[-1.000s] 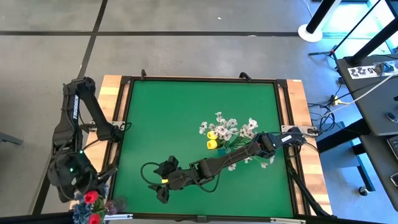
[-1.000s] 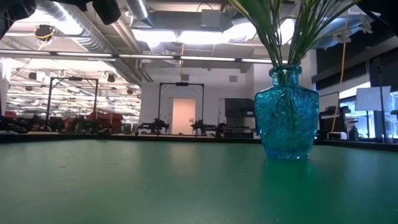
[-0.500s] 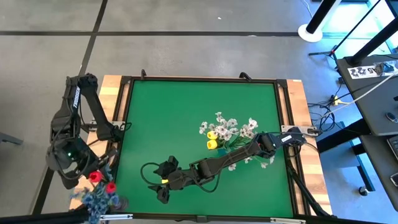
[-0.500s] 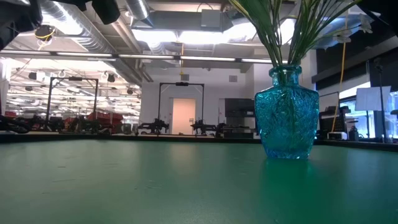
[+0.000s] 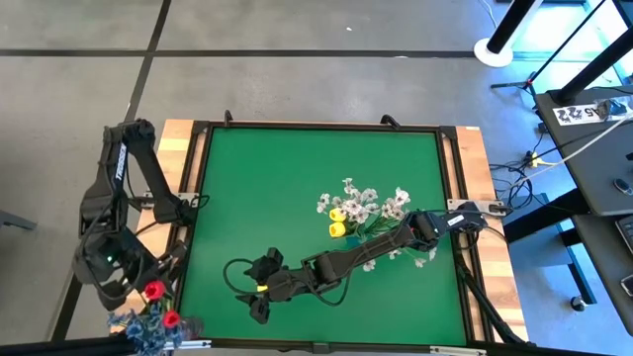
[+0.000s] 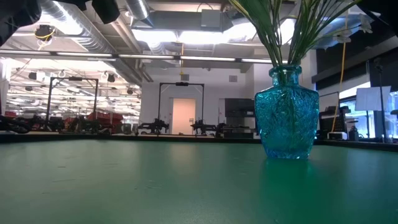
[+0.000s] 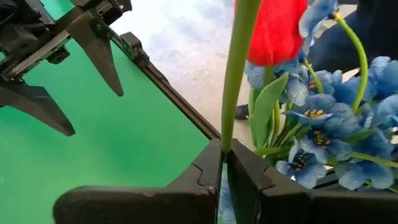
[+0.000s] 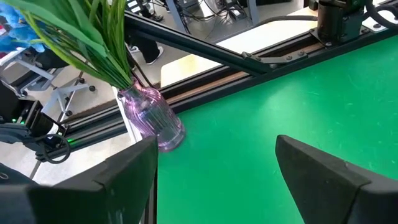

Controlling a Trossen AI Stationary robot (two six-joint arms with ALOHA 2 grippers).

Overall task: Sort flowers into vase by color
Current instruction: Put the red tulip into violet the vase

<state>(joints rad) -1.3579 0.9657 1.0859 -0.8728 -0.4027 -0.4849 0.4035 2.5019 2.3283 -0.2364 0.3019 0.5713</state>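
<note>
- Off the left edge of the green surface (image 5: 316, 198), near its front corner, my left end effector (image 7: 224, 163) hangs over the pink vase (image 8: 152, 118).
- Its fingers (image 7: 202, 177) are pinched nearly together on a single green stem (image 7: 235, 74); a red tulip head (image 7: 275, 31) shows beside that stem in the left wrist view, though I cannot tell whether it tops the gripped stem.
- Blue blossoms (image 7: 323, 134) crowd just beside the fingers; from above, two red heads (image 5: 161, 305) sit among the blue bunch (image 5: 143, 326).
- Pink vase stands at the surface's border rail, green stems (image 8: 93, 37) rising out of it; the right wrist view gives the clearest look.
- My right end effector (image 8: 214, 171) hangs well above the front left part of the surface, fingers (image 8: 323, 171) spread wide, gripping nothing and touching no flower.
- Blue glass vase (image 6: 286, 112) stands upright on the surface, right of centre, holding the yellow tulip heads (image 5: 337, 222) and white sprays (image 5: 371, 206); my right arm passes over part of that bunch in the overhead view.
</note>
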